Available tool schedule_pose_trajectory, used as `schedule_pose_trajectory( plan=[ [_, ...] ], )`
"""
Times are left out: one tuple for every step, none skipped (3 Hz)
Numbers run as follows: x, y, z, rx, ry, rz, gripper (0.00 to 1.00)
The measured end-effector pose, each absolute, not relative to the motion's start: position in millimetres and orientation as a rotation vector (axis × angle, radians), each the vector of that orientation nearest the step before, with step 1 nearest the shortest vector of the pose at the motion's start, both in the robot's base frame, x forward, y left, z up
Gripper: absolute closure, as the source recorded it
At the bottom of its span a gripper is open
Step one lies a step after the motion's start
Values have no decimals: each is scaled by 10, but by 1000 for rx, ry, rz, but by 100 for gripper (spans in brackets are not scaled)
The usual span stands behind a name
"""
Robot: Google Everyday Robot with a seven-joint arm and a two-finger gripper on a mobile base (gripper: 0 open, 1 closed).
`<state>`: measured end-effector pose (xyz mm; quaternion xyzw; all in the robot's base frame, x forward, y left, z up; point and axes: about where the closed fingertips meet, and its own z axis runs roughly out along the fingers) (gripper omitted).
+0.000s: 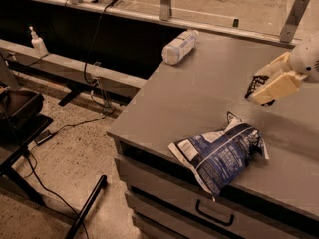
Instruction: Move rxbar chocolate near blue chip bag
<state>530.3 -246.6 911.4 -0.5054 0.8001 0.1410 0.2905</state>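
The blue chip bag lies crinkled at the front edge of the grey counter. My gripper hangs above the counter at the right, a little up and to the right of the bag. Its cream fingers are opening around the rxbar chocolate, a small black bar whose dark wrapper shows between and behind them. The bar is off the counter surface, apart from the bag.
A clear plastic bottle lies on its side at the counter's back left. A rail with metal posts runs behind the counter. Drawers with a handle sit below. Cables and a stand leg cross the floor at left.
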Motion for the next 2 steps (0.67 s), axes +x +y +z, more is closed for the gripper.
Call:
schedule_pose_trajectory(
  plan=[
    [5310,-2451,9104,-1351,2133,378,5],
    [5313,-2442,9099,-1352,2133,380,0]
  ],
)
